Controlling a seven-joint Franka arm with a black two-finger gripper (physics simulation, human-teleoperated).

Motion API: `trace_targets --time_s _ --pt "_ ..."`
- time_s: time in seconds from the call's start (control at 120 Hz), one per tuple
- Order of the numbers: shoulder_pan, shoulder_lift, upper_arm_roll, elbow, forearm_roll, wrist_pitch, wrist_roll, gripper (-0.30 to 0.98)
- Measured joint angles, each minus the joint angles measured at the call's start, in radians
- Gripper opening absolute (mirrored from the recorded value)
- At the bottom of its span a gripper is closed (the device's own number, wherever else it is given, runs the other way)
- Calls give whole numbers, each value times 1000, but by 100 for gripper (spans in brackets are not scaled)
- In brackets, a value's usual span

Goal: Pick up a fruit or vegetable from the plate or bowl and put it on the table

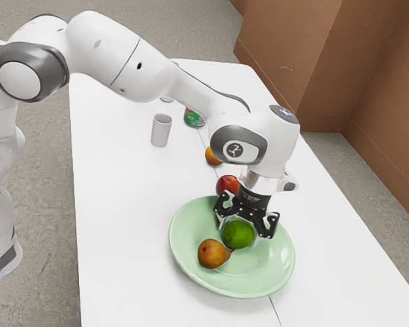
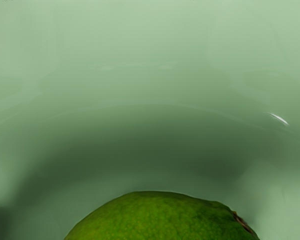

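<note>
Green and nearly round, a lime-like fruit (image 1: pixel 238 234) sits on the pale green plate (image 1: pixel 183 261), lower centre of the exterior view's frame. The black gripper (image 1: pixel 240 232) reaches down over it from the upper right, its two fingers standing apart, one to either side of the fruit. From this side the fruit's outline is so close to round that I cannot tell its long axis or which way its ends point.

Just beside it, nearer the frame's lower edge, lies a brownish-orange pear (image 1: pixel 211 253). It rests on its side, its long axis running across the frame, the narrow stem end pointing to the exterior view's right, at the green fruit. Beyond the plate's far rim is a red fruit (image 1: pixel 227 184), and above that in the frame an orange (image 1: pixel 213 157), partly behind the arm. Towards the upper middle stand a grey cup (image 1: pixel 161 129) and a green can (image 1: pixel 193 118) on the white table (image 1: pixel 123 211).

In the wrist view, the green fruit (image 2: pixel 160 217) lies just under the hand, over the plate's glossy surface. Its visible crown is a broad, low arch, with a brown stem scar (image 2: pixel 242 222) at one end; its full length is cut off.
</note>
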Motion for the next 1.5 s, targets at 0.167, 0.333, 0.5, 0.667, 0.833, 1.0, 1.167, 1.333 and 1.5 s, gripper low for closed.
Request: trace_targets --time_s 0.167,0.333,0.5,0.667,0.833,1.0,1.167,1.333,1.5 --pt "0 9 0 -1 -2 7 2 69" --pt "-2 16 -1 0 -6 13 2 72" --pt "-3 18 -2 0 -7 18 1 74" --pt "-2 11 -3 5 4 18 2 46" --pt "-3 -2 -2 23 22 16 2 39" --pt "5 7 -45 177 94 4 6 39" --pt "-14 310 -329 579 198 -6 42 40" --pt "-15 384 -389 557 217 30 73 48" --pt "26 85 -329 547 334 -90 133 62"
